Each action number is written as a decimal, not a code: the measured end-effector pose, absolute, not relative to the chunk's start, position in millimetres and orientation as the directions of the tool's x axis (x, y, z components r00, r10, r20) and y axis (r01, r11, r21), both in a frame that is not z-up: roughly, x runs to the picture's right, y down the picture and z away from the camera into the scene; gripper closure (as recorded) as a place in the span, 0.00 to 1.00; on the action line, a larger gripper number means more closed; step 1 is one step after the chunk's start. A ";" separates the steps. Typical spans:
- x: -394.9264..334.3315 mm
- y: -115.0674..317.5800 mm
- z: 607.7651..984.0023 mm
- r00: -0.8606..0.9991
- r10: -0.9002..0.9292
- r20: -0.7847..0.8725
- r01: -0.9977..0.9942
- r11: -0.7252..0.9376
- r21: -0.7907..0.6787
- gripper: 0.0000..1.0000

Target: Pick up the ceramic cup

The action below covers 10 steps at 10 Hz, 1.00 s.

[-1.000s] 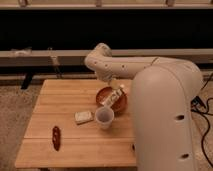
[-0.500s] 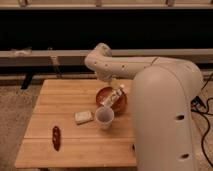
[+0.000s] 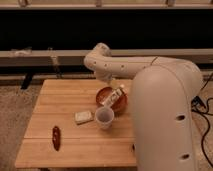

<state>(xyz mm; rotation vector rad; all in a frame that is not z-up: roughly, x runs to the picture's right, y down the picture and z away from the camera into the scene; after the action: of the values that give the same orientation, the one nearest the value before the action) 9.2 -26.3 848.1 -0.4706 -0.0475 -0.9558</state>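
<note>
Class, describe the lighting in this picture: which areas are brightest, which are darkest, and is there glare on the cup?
Camera view: warm, even light on the wooden table; the white arm is brightest; the band behind is nearly black; no glare shows on the ceramic cup; the gripper, over the reddish bowl, is softly lit.

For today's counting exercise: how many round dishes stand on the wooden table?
2: the ceramic cup near the middle of the wooden table, and the reddish-brown bowl right behind it, beneath the gripper. The robot's body may hide others at right.
</note>
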 end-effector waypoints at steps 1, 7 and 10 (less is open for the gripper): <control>-2.9 -17.7 838.2 0.574 -0.779 0.252 0.804 0.479 -0.352 0.20; -42.0 63.7 763.4 0.573 -0.759 0.308 0.814 0.484 -0.321 0.20; -42.5 89.4 764.3 0.577 -0.730 0.366 0.815 0.487 -0.314 0.20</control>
<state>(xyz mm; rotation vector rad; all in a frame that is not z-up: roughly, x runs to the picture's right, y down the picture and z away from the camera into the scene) -42.5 89.4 764.3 -0.4860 -0.1925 -0.9466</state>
